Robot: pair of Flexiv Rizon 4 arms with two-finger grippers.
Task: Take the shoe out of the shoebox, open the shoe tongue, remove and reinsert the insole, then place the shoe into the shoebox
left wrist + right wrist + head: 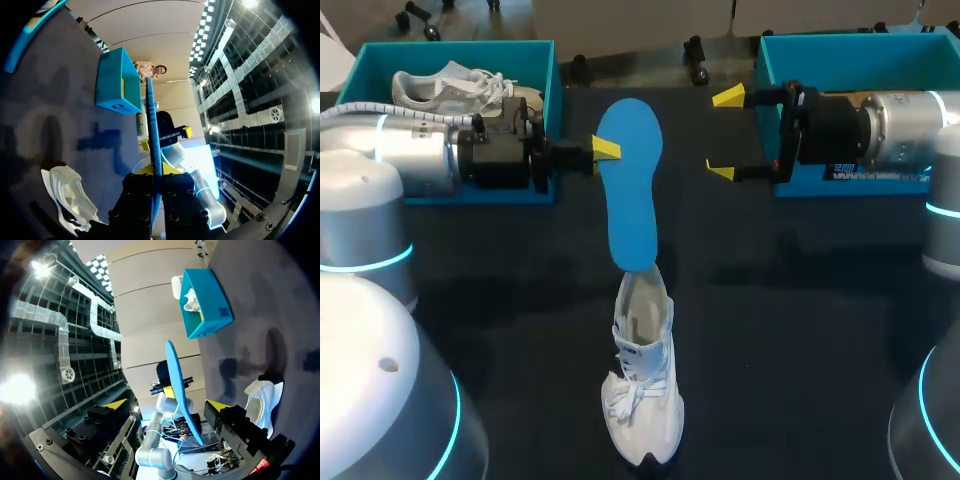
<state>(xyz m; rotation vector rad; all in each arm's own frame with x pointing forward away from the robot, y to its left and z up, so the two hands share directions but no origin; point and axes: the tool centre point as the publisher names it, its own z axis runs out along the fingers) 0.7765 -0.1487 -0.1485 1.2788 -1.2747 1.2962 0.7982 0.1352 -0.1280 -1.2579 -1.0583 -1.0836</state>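
Left gripper [606, 150]: closed on the left edge of the blue insole [630, 190], near its far end. The insole's long axis runs far to near, and its near tip meets the opening of the white shoe [642, 400], which sits mid-table with its toe nearest. Right gripper [724, 133]: wide open and empty, near the insole on its right. The left arm appears placed to feed the insole in.

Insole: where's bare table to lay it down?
Bare table on both sides of the white shoe: one patch bordered by the left shoebox, one by the right shoebox. Crowded between the boxes: left end effector holding the insole, right end effector open beside it.
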